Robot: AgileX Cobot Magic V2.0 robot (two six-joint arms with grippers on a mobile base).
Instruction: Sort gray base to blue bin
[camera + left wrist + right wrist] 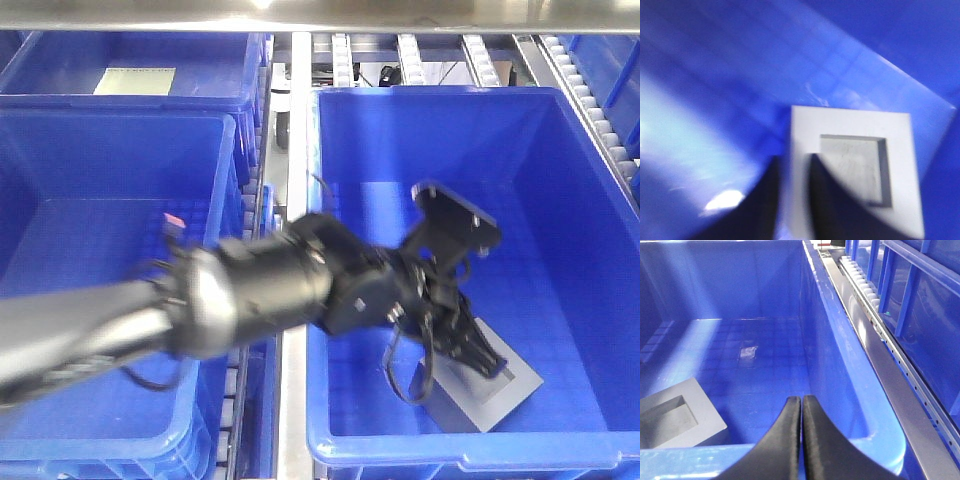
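The gray base (492, 385) is in the blue bin (560, 140), the large crate on the right in the front view, toward its near edge at about 6 o'clock of the floor, with its square recessed window facing up. The left arm (90, 335) reaches in from the 9 o'clock side across the metal rail (295, 120) between the crates, and its left end effector (470, 350) is down on the base. The left wrist view is blurred, but it shows two dark fingers (767, 200) set a little apart with one rim wall of the base (852, 165) between them, one finger outside the block and the other in the window; whether they press on it cannot be told. The right end effector (801, 440) hangs over the near rim of the same bin, its two black fingers pressed together with nothing between them, and the base (675, 415) sits at about 9 o'clock of it. A second blue crate (110, 200) stands to the left of the rail.
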